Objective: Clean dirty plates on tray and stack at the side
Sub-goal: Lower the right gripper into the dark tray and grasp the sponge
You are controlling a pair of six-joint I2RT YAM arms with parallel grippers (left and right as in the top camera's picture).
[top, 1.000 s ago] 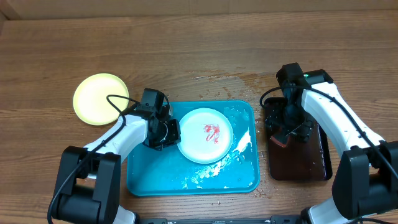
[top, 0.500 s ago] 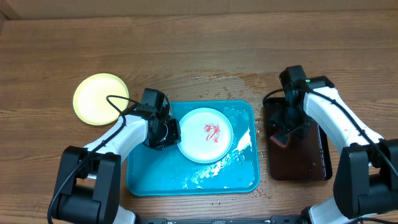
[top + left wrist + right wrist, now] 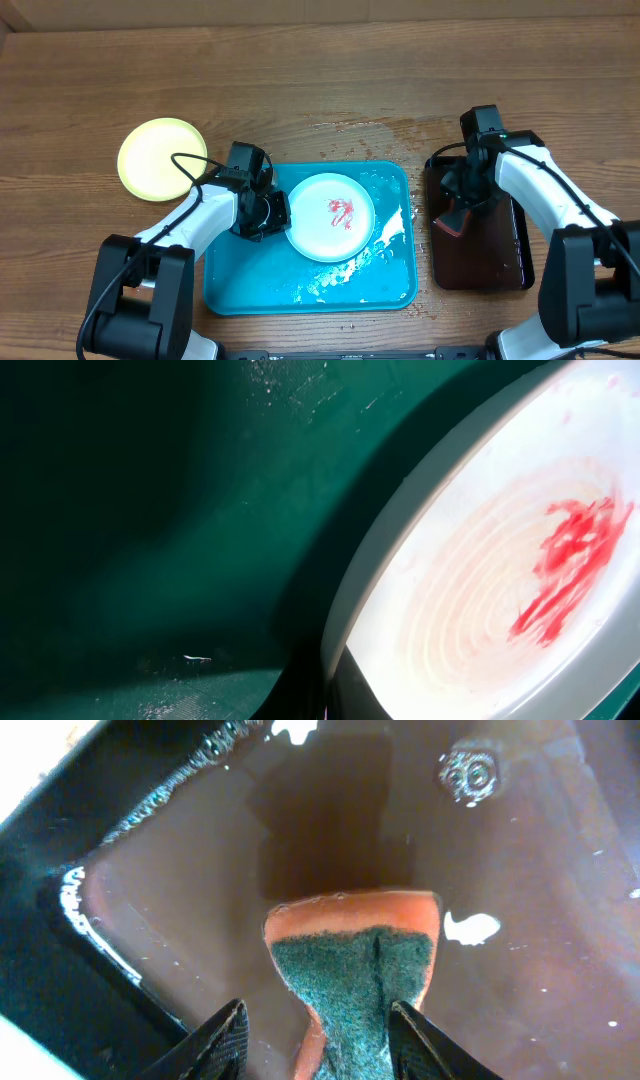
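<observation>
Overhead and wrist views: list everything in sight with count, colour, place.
turquoise plastic rectangular tray: one, turquoise, mid-table.
white round plastic plate: one, white with red smear, on the turquoise tray.
yellow-green round plastic plate: one, yellow-green, on the table left of the tray.
dark brown rectangular tray: one, dark brown, right of turquoise tray.
orange sponge with green scouring face: one, in the dark tray.
wooden table: one, brown, underneath.
left gripper: one, black, shut on white plate's rim.
right gripper: one, black, fingers flanking the sponge.
</observation>
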